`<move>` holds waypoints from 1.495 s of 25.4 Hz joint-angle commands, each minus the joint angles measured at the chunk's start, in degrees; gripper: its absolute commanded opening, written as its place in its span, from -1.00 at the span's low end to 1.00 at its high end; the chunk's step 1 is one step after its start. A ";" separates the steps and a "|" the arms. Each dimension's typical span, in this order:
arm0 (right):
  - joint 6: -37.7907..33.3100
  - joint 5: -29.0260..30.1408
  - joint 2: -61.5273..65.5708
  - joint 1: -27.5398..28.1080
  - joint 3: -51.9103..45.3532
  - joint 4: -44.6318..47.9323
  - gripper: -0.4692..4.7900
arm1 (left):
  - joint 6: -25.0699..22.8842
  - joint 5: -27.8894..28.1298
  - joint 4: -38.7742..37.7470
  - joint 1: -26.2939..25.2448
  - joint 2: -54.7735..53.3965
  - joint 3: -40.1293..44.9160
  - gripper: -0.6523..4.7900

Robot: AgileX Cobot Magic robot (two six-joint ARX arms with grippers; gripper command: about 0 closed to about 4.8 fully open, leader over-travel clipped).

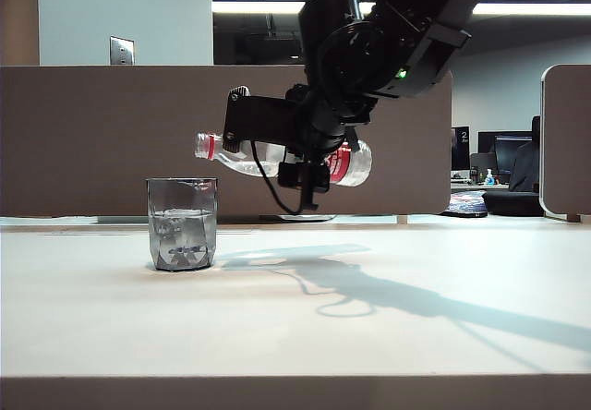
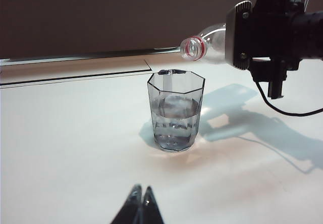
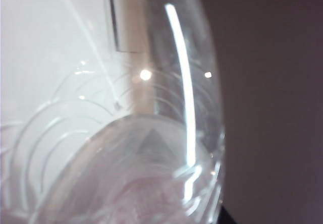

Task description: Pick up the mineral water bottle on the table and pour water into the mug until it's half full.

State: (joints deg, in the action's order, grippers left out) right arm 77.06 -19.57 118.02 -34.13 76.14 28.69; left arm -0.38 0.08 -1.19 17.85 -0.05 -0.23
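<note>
The right gripper [image 1: 309, 156] was clamped on the tall clear plastic mineral water bottle [image 1: 249, 158], its black jaws closed across the body by the white-and-red label, holding it in the air almost level. The red-ringed neck pointed toward the short smoky-grey faceted mug [image 1: 182, 223], and that lie looked chosen to end the pouring: mouth slightly high so the clear water [image 1: 181, 216] would stay in. In the exterior view the mouth sat above and just beside the rim, and no stream could be seen. The mug stood upright on the wide white table [image 1: 369, 336], apart from the bottle, with water roughly to the middle, so the pour was judged about done.

The left gripper [image 2: 142, 204] sat low over the table, well apart from the mug, its two dark fingertips pressed together and holding nothing; likely parked to keep clear.

The left wrist view gave what the side-on view could not: the open bottle mouth [image 2: 193, 48], cap off, beyond the rim, and the water level through the facets. The right wrist view showed only the bottle's wall [image 3: 151, 133] filling the lens, ridges and glare, neither mug nor jaws. Only the exterior view showed how high the bottle hung.
</note>
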 commanded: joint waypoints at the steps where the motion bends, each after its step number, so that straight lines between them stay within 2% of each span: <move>1: -6.60 -0.26 -0.72 -0.94 0.48 1.55 0.29 | -0.02 -0.11 0.37 -0.02 0.00 -0.17 -0.78; 11: -30.25 -5.07 -2.36 -1.44 0.44 1.29 0.28 | -0.02 -0.11 0.37 -0.02 0.00 -0.17 -0.78; 14: -43.85 -5.60 -3.80 -1.42 0.42 0.04 0.23 | -0.02 -0.11 0.37 -0.02 0.00 -0.17 -0.78; 16: -50.12 -5.01 -4.15 -1.31 0.42 -0.37 0.23 | -0.02 -0.11 0.37 -0.02 0.00 -0.17 -0.78; 19: -54.88 -2.12 -4.24 -1.14 0.42 -1.55 0.17 | -0.02 -0.11 0.37 -0.02 0.00 -0.17 -0.78; 29: -72.04 9.44 -4.24 1.20 -0.74 -4.44 0.18 | -0.02 -0.11 0.37 -0.04 0.00 -0.17 -0.78; 31: -72.98 10.43 -4.26 1.40 -1.99 -3.82 0.19 | -0.02 -0.11 0.37 -0.04 0.00 -0.17 -0.78; 35: -74.34 13.90 -4.35 1.77 -5.81 1.05 0.22 | -0.02 -0.11 0.37 -0.04 -0.02 -0.17 -0.78; 38: -76.37 15.12 -4.74 1.88 -10.43 8.61 0.22 | -0.02 -0.11 0.39 -0.02 -0.02 -0.17 -0.78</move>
State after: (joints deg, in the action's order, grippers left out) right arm 2.13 -5.67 114.21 -32.32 66.46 31.31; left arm -0.38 0.08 -1.19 17.85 -0.05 -0.23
